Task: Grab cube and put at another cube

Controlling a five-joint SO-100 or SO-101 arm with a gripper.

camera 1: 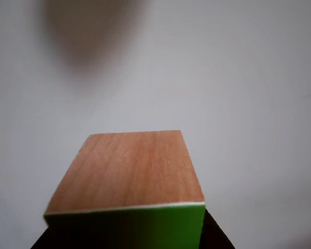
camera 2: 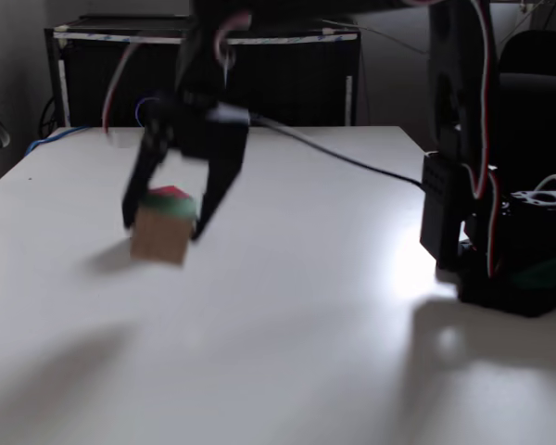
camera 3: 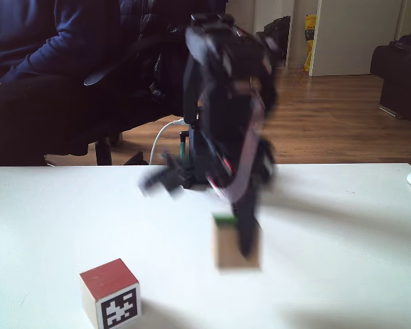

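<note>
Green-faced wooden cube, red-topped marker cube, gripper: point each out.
wooden cube (camera 1: pixel 129 168): other view, wood-grain face.
marker cube (camera 3: pixel 108 279): a fixed view, red top face.
gripper (camera 2: pixel 163 225): a fixed view, between the fingertips, around the wooden cube.

No legible text — only pixel marker (camera 3: pixel 120 308)

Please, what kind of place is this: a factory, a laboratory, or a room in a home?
Most likely a room in a home or small office. The arm works on a plain white table; behind it are a wooden floor, a door, and a seated person on an office chair.
</note>
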